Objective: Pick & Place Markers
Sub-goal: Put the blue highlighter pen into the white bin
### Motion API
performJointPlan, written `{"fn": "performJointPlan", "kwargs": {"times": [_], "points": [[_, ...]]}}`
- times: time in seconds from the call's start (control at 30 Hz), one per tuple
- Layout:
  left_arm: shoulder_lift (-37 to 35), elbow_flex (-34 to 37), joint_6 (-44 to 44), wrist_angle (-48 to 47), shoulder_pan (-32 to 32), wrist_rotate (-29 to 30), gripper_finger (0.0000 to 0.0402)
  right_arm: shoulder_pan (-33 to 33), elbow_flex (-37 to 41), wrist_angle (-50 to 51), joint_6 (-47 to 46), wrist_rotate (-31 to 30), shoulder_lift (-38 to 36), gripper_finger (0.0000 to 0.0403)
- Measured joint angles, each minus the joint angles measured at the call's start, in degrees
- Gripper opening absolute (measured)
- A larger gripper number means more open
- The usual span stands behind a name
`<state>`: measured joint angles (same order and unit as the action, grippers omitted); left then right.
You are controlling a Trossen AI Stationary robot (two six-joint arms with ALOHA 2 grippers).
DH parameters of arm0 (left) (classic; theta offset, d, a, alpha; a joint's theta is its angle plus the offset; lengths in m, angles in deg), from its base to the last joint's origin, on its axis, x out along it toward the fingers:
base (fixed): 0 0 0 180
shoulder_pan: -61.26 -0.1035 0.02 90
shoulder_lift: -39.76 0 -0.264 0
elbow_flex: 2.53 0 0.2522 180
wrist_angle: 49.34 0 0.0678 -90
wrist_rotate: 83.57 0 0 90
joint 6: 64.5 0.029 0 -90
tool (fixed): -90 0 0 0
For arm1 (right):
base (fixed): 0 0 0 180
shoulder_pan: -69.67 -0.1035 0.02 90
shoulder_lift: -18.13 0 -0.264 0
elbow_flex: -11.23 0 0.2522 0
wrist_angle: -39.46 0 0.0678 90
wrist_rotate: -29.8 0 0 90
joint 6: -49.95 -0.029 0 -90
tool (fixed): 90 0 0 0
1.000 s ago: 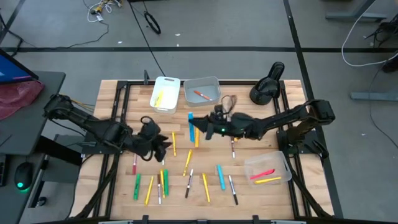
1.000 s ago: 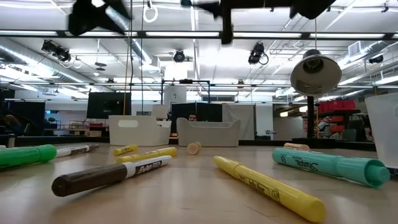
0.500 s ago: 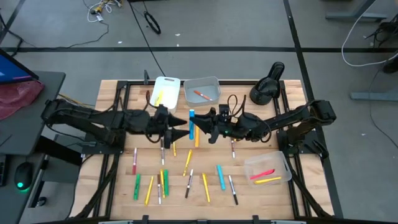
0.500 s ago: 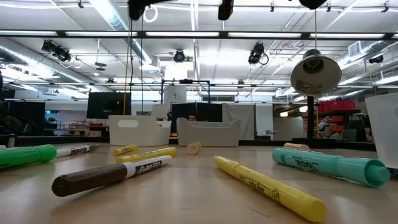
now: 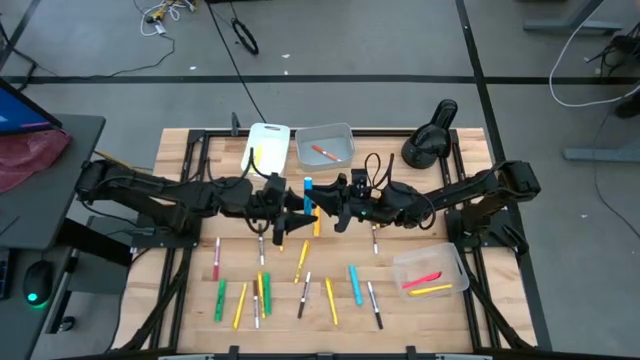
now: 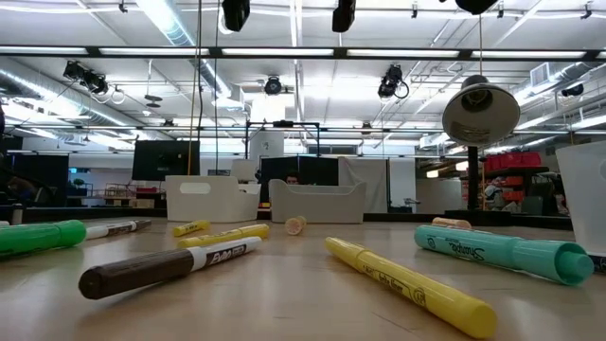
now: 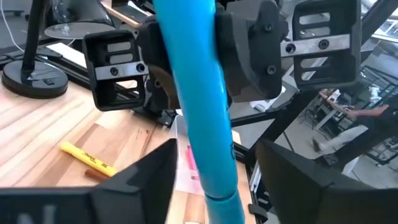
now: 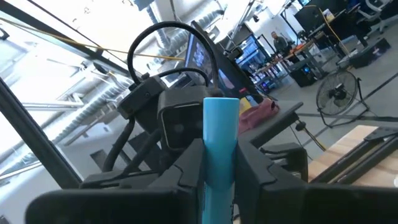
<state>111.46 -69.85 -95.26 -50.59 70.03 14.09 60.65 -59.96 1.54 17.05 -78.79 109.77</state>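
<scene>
A light blue marker (image 5: 308, 200) is held in the air over the table's middle by my right gripper (image 5: 320, 203), which is shut on it. My left gripper (image 5: 292, 202) faces it from the table's left. It is open, with a finger on either side of the marker (image 7: 199, 106); I see no plain touch. The other markers, yellow, orange, green, blue and white with dark caps, lie flat on the near half of the table (image 5: 300, 270). In the low view they lie in the foreground (image 6: 407, 284). My right gripper pinches the light blue marker between its two fingers (image 8: 186, 165), about at the middle of its length (image 8: 219, 143). The fingers come level from the table's right and lie across the marker. It is lifted clear, with one end (image 8: 221, 104) standing out past the fingers.
At the far edge stand a white bin (image 5: 266, 150) holding a yellow marker and a grey bin (image 5: 325, 145) holding a red one. A clear bin (image 5: 430, 270) at the near right holds a pink and a yellow marker. A black lamp (image 5: 430, 140) stands far right.
My left gripper has risen from the markers near the table's left and moved right, toward the right gripper, until its open fingers stand around the blue marker. My right gripper has also risen a little, keeping its hold on the marker.
</scene>
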Motion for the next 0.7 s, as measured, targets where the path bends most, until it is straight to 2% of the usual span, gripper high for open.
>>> {"fn": "performJointPlan", "kwargs": {"times": [0.23, 0.37, 0.47, 0.6, 0.7], "points": [[0.0, 0.0, -1.4, -0.9, 0.0, -1.7, 0.0072, 0.0, 0.0, 1.2, -0.4, 0.3, 0.0, 0.0079], [-0.5, 0.0, -4.3, -2.5, -0.2, -2.9, 0.0068, 0.1, 0.0, 2.4, -1.1, 1.7, -0.3, 0.0108], [-3.2, -0.1, -8.0, -7.9, -0.3, -1.4, 0.0068, 0.3, 0.0, 3.8, -1.1, 2.6, -1.5, 0.0126], [-8.1, -0.8, -12.8, -23.3, -2.1, 2.9, 0.0068, 0.4, 0.0, 10.5, -1.2, 2.5, -4.9, 0.0135], [-10.4, -3.9, -15.1, -37.7, -6.9, 4.5, 0.0068, 0.4, 0.0, 16.1, -2.3, 2.6, -7.0, 0.0136]]}}
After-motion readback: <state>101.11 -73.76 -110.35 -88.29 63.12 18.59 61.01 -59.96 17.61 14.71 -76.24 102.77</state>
